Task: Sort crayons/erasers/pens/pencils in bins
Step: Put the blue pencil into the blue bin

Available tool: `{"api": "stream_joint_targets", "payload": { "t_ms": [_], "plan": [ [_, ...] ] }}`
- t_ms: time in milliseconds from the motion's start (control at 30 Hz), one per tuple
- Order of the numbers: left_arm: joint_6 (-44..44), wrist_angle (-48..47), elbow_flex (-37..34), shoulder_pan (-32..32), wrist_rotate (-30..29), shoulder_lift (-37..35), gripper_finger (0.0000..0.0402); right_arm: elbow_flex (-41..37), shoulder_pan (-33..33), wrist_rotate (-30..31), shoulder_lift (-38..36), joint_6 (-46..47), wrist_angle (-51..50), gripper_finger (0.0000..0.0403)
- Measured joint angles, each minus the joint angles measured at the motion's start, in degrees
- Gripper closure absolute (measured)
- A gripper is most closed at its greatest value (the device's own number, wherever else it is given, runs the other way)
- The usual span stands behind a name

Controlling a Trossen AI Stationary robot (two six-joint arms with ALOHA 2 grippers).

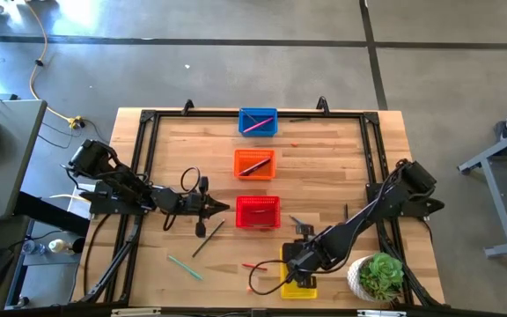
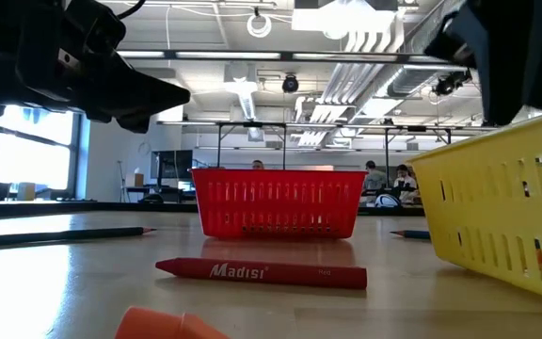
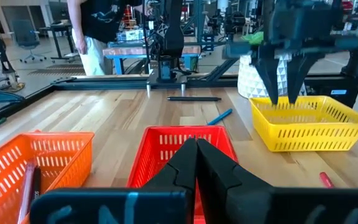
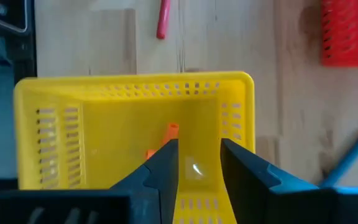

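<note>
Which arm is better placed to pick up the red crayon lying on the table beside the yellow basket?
Probably the right. The right gripper hangs open over the yellow basket, and the red crayon lies just beside that basket. The left gripper is shut and sits farther off, beside the red basket.

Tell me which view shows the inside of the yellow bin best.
The right wrist view: it looks straight down into the yellow bin, showing orange bits on its floor. The high view has the right arm over it; the low and left wrist views show only its mesh walls.

Plastic mesh bins (image 3: 306, 124), wooden table (image 1: 324, 176)
</note>
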Motion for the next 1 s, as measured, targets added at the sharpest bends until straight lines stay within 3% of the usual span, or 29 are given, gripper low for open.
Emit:
{"api": "stream_joint_targets", "payload": {
  "t_ms": [100, 267, 433, 567, 767, 1000],
  "plan": [
    [-0.3, 0.0, 0.0, 0.0, 0.0, 0.0, 0.0401, 3.9, 0.9, 1.5, 0.0, -0.5, -6.6, 0.0299],
    [-0.3, 0.0, 0.0, 0.0, 0.0, 0.0, 0.0401, 9.6, 3.1, 9.7, -0.1, 0.7, -20.6, 0.0339],
    [0.0, -0.1, 0.0, -0.1, 0.0, 0.0, 0.0401, 7.2, 3.3, 12.0, -3.3, 5.2, -25.1, 0.0394],
    [0.0, -1.0, 0.0, -0.1, 0.0, 0.0, 0.0401, -2.4, 1.7, 12.3, -9.4, 7.6, -19.1, 0.0395],
    [0.4, -1.0, 0.0, -0.1, 0.0, 0.0, 0.0401, -21.6, -1.0, 12.9, -21.2, 14.2, -0.2, 0.0397],
    [0.0, -0.9, 0.0, 0.0, -0.6, 0.0, 0.0401, -34.1, -5.5, 12.2, -23.1, 20.9, 12.6, 0.0334]
  ]
}}
